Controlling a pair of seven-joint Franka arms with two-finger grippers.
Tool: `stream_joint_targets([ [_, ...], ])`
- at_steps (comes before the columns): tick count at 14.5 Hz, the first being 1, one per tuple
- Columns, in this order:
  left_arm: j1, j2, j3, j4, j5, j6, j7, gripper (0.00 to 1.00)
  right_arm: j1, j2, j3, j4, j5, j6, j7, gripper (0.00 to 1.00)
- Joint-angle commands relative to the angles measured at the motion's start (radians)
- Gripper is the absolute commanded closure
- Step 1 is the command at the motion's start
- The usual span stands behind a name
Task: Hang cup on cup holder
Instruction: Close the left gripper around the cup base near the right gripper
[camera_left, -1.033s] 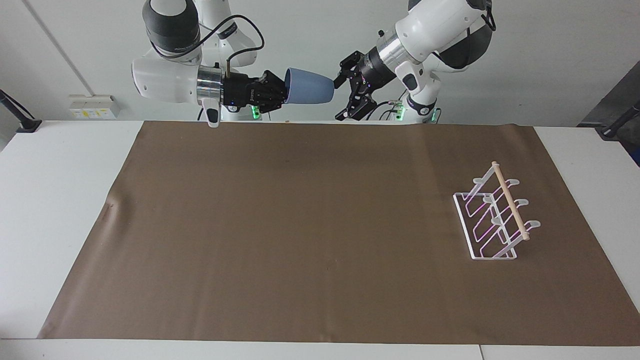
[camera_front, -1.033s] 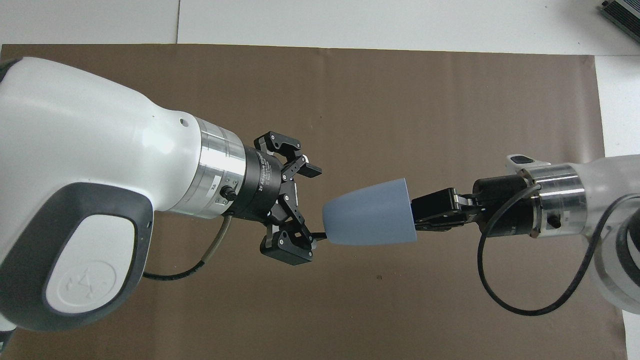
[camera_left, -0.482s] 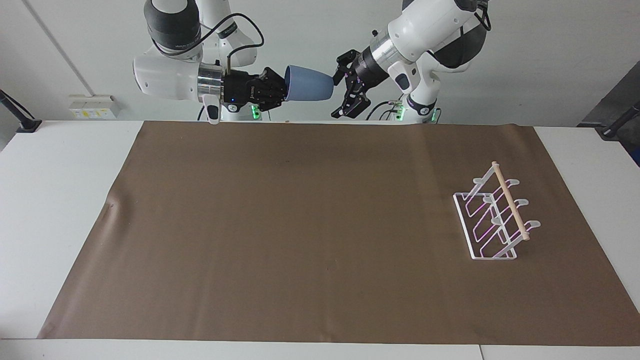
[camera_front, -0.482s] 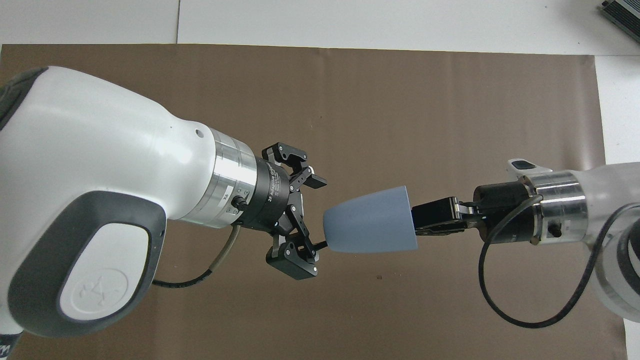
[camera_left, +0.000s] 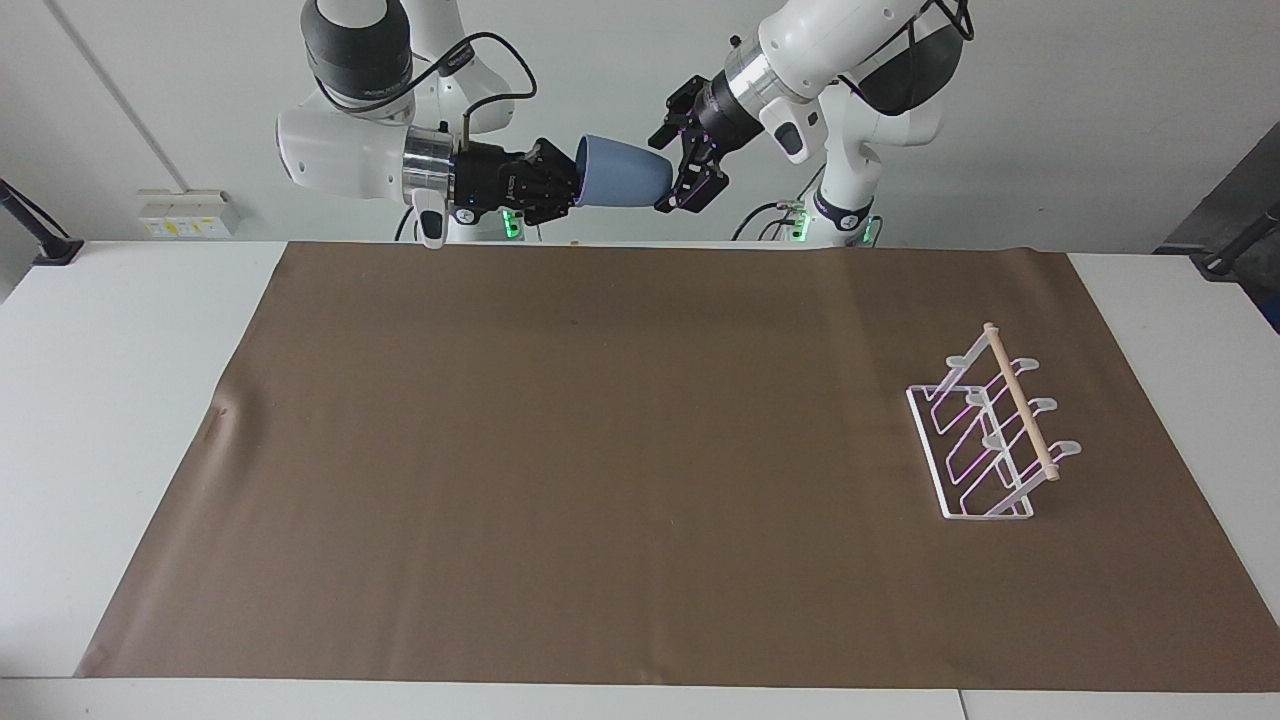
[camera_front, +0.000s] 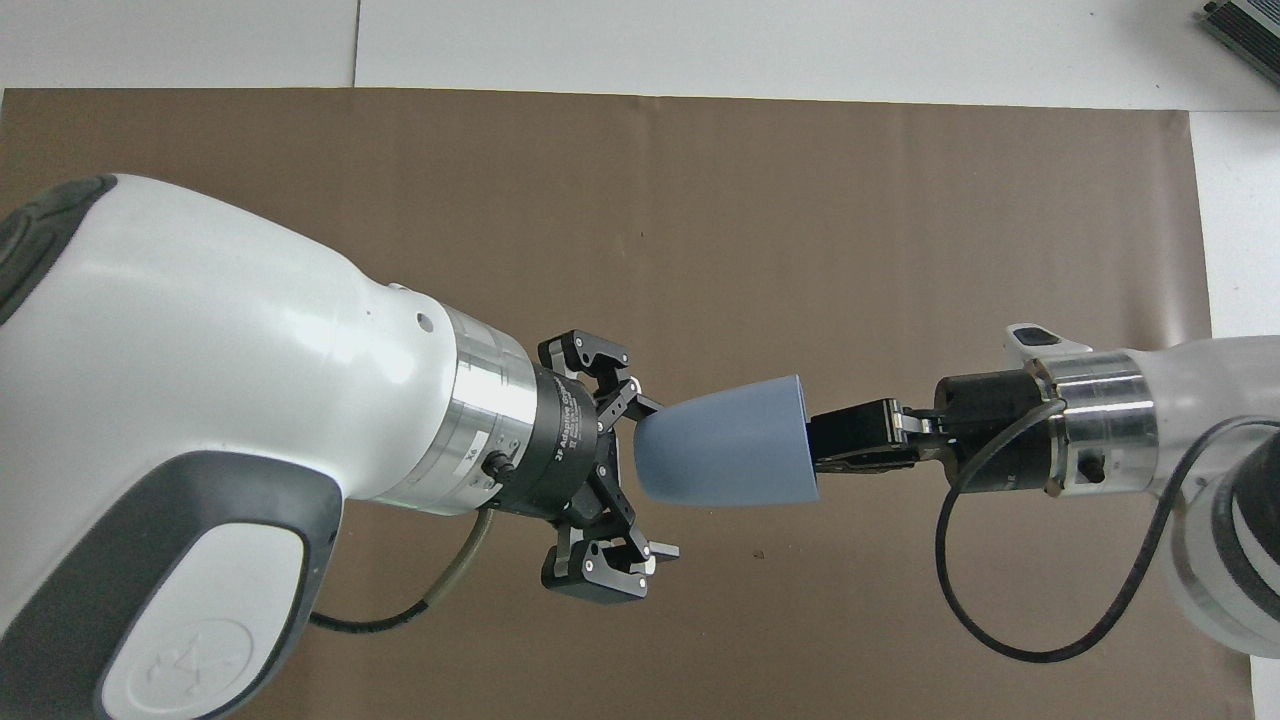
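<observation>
The light-blue cup (camera_left: 622, 185) (camera_front: 722, 452) hangs on its side in the air, over the middle of the mat. My right gripper (camera_left: 572, 186) (camera_front: 815, 450) is shut on its rim. My left gripper (camera_left: 668, 168) (camera_front: 655, 478) is open, and its fingers straddle the cup's narrow base without closing on it. The white wire cup holder (camera_left: 985, 440) with its wooden rod stands on the mat toward the left arm's end of the table. In the overhead view the left arm hides the cup holder.
A brown mat (camera_left: 600, 450) (camera_front: 800, 200) covers most of the white table (camera_left: 120, 400). A socket box (camera_left: 188, 213) sits on the wall near the right arm's base. A grey device (camera_front: 1245, 25) lies at the table's corner farthest from the robots.
The left gripper has closed in on the cup, so its open fingers now reach around the base. Both arms and the cup have shifted slightly; the right gripper keeps its hold.
</observation>
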Motion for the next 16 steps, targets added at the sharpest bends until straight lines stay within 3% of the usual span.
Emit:
stream_joint_targets([
  [1, -0.018, -0.049, 0.004, -0.026, -0.018, -0.033, -0.019, 0.0, 0.002, 0.003, 0.005, -0.02, 0.033, 0.048, -0.025, 1.0],
  [12, -0.018, -0.055, 0.004, -0.044, 0.011, 0.097, -0.108, 0.0, 0.002, 0.003, 0.005, -0.02, 0.033, 0.048, -0.031, 1.0],
  [16, -0.03, -0.076, 0.004, -0.122, 0.017, 0.198, -0.083, 0.0, 0.002, 0.003, 0.005, -0.022, 0.033, 0.049, -0.032, 1.0],
])
